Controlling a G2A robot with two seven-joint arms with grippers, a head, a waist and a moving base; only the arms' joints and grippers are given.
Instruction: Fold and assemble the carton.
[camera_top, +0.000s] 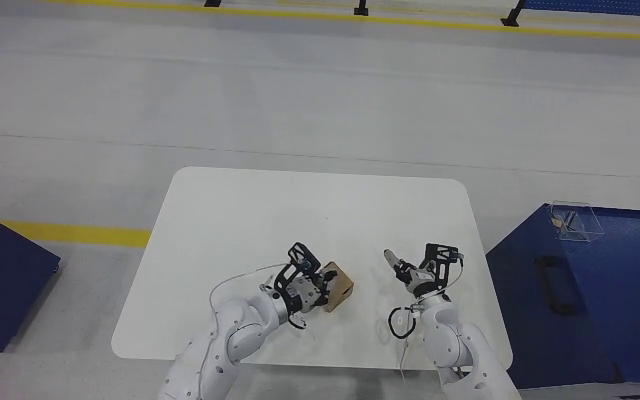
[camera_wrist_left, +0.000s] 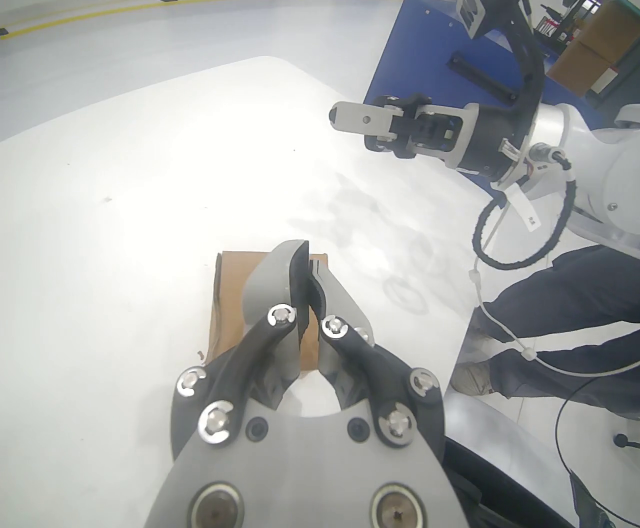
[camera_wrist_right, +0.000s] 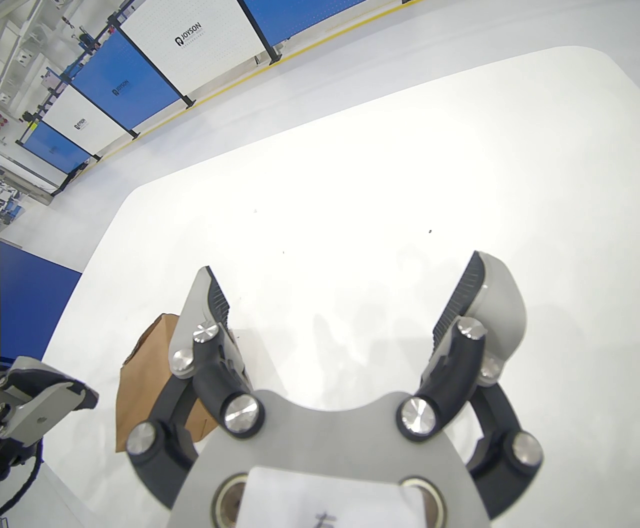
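- One brown carton (camera_wrist_left: 231, 285) stands on the white surface (camera_top: 300, 210), between the two arms and much closer to the left one.
- The left end effector (camera_wrist_left: 306, 262) hangs low over the surface with its jaws drawn narrow and the dark pads almost meeting. No cardboard shows clearly between them.
- The carton sits right at this end effector's fingertips, on the side that faces the other arm. It looks to be touching the tips, though the fingers hide the spot where they would meet.
- Part of the carton's plain brown face shows past one finger, and a strip shows in the gap below the pads.
- The right end effector (camera_wrist_right: 344, 267) is spread wide and holds nothing, with bare surface between its ribbed pads (camera_wrist_right: 220, 295).
- From the right end effector, the carton lies off to one side, past the outer face of one finger, near but apart. The left end effector is just beyond the carton.
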